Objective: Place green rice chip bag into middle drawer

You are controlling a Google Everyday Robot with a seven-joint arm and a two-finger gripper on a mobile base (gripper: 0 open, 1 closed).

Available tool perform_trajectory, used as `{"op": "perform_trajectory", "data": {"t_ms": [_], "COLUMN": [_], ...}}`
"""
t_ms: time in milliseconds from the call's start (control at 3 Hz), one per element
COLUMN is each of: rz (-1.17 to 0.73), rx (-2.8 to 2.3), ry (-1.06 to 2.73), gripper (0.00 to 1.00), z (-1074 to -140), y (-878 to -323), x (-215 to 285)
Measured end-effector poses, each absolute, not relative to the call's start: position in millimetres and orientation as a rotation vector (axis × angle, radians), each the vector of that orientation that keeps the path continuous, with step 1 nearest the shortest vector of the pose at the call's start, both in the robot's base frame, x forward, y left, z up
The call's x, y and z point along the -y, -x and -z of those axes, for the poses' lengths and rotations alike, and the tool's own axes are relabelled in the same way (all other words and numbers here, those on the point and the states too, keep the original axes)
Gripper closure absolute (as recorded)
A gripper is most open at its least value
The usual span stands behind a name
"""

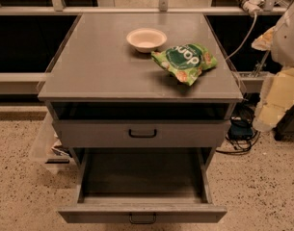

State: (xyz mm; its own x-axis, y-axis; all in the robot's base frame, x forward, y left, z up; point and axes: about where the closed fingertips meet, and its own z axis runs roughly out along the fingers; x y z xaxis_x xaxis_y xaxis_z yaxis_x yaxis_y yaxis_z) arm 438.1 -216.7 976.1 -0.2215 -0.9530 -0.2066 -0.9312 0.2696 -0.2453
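Pincer (pixel 274 105): pale cream shape at the right edge of the view, hanging beside the cabinet and off the tabletop (pixel 98 66). It sits higher than the tabletop. Open or closed: open. It holds nothing that I can see. The white rounded arm housing (pixel 288 32) is right above it.

Green rice chip bag (pixel 185 61): lying flat on the tabletop, right of centre and nearer the right edge, with the logo side up and the lettering reading upside down. It is well apart from the pincer, no contact. It is not in any drawer.

Cream bowl (pixel 146 39): upright on the tabletop, just beside the bag, up and to the left of it. The bag's near corner is close to the bowl's rim. I can't tell whether they touch.

Middle drawer (pixel 194 214): pulled fully out toward the camera, its grey inner floor visible, dark bar handle (pixel 142 219) centred on the front.

Upper drawer front (pixel 98 134): directly above it, pushed much further in, with the same kind of handle (pixel 142 134). There is a dark gap between this front and the tabletop.

White cable (pixel 243 37) runs down off the back right corner. Black cables (pixel 240 138) lie on the speckled floor (pixel 262 186) right of the cabinet.
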Motion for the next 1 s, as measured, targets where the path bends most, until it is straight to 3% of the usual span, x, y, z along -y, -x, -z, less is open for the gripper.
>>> {"op": "perform_trajectory", "data": {"t_ms": [667,1000], "rz": [0.094,0.052], "rx": [-2.233,-2.191], "ry": [1.690,1.689], "gripper": [0.00,0.00], "z": [-976.8,-969.2], "y": [-455.0,-503.3], "x": [222.8,227.5]}}
